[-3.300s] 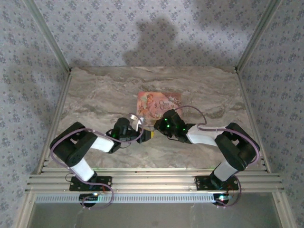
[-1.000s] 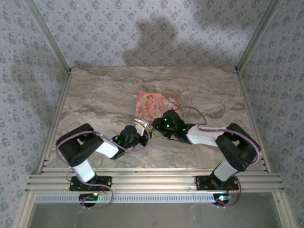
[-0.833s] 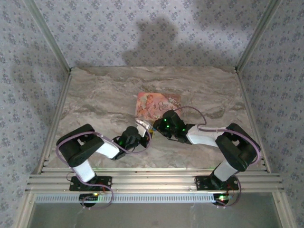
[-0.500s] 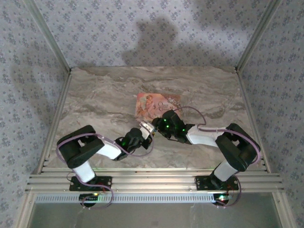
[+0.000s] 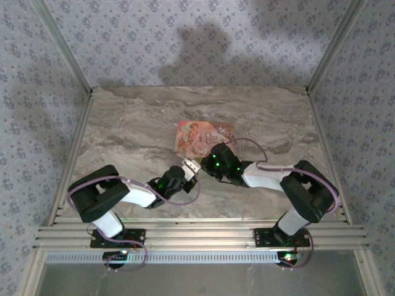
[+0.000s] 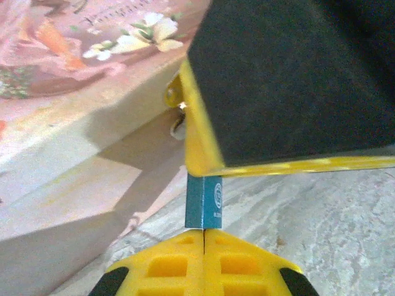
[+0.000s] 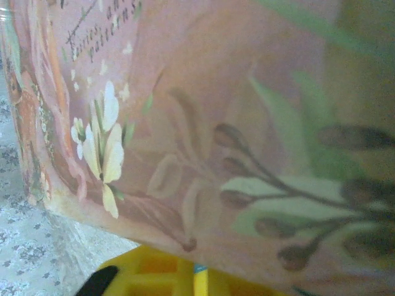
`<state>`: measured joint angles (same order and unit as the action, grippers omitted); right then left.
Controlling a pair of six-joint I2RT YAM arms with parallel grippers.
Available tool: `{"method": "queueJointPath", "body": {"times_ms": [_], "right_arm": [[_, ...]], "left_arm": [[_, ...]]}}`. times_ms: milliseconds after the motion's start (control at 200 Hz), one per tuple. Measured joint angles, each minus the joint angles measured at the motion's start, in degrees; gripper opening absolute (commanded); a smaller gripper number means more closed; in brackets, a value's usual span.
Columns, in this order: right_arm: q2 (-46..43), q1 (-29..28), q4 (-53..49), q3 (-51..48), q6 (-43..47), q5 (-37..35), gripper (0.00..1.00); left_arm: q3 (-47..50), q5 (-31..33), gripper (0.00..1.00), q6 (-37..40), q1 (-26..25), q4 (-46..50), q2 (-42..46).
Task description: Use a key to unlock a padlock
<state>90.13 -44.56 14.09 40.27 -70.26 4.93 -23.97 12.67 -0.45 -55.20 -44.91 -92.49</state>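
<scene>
Left wrist view: left claw (image 6: 203, 240) pinched on teal padlock (image 6: 203, 202), top hidden behind right claw (image 7: 197, 280) of unclear grip.

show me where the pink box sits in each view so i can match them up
Top external: the box lies flat near the middle of the table.
Left wrist: upper left, printed lid on top, pale side wall running down beside the padlock.
Right wrist: across most of the picture, flower print close up.
Shared landmark: the marbled table surface, seen beside the box in all three.
</scene>
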Motion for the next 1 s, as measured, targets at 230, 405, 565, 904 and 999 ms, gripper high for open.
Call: {"method": "queueJointPath", "body": {"times_ms": [230, 405, 565, 904, 999], "right_arm": [[-0.13, 0.22, -0.5, 0.2, -0.42, 0.46, 0.41], [-0.74, -0.39, -2.23, 0.66, -1.36, 0.7, 0.62], [-2.19, -0.39, -5.33, 0.63, -1.55, 0.33, 0.62], [-2.78, -1.33, -5.95, 0.0, -1.6, -0.48, 0.6], [-2.91, -1.95, -6.49, 0.0, -1.55, -1.11, 0.53]], "left_arm": [[-0.59, 3.26, 0.0, 1.42, -1.14, 1.38, 0.24], [-0.76, 1.01, 0.0, 2.86, -2.95, 3.06, 0.2], [-0.74, -2.14, 0.0, 0.15, -1.9, 2.45, 0.2], [-0.24, -5.01, 0.0, -4.42, -0.02, 1.66, 0.26], [-0.26, -4.98, 0.0, -4.33, -0.02, 1.7, 0.26]]}}
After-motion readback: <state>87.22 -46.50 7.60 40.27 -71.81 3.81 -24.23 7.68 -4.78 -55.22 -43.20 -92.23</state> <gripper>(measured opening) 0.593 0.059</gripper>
